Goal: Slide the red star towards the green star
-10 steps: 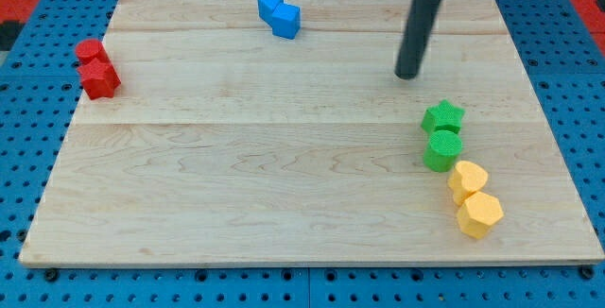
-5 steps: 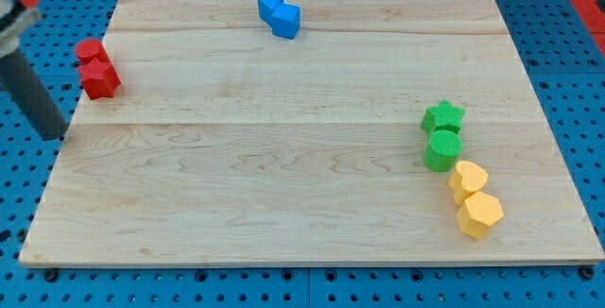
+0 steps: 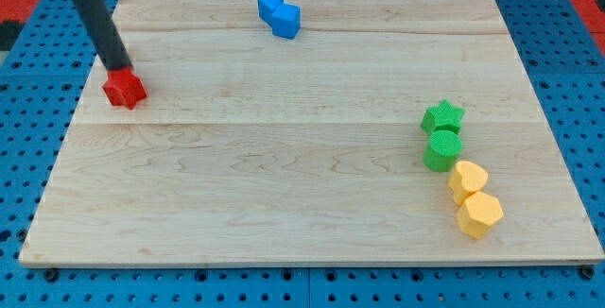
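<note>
Pressing my tip (image 3: 117,65), a fingerless rod, against the red star (image 3: 125,90), with the green star (image 3: 442,116) far right.

Bright, even light; soft shadows, sharp focus.

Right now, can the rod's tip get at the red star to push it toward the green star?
Probably yes. My tip sits right at the red star, on its upper-left side, opposite the green star. Bare board lies between the two stars, so the way looks free.
</note>
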Available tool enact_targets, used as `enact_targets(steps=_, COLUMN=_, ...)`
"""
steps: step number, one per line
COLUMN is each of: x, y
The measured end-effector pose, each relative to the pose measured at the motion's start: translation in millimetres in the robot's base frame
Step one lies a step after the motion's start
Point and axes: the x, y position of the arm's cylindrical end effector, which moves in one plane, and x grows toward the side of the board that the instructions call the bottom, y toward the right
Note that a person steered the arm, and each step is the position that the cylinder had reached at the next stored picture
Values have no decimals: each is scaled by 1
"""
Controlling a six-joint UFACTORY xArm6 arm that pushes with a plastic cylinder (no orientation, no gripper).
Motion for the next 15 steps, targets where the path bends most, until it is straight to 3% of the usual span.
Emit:
enact_targets(steps=1, x=-12, y=-74)
enact_targets(steps=2, x=13, y=-75)
enact_targets(steps=4, x=23, y=63)
enact_targets(steps=5, x=29, y=73)
enact_targets(steps=6, x=53, y=27)
enact_targets(steps=7, x=65, y=82)
enact_targets(steps=9, x=25, y=233)
enact_targets(steps=10, x=23, y=203)
enact_targets(steps=11, x=16, y=217)
enact_targets(steps=12, x=11, y=272)
enact_targets(steps=14, x=-40, y=303)
enact_targets(steps=15, x=-35, y=334)
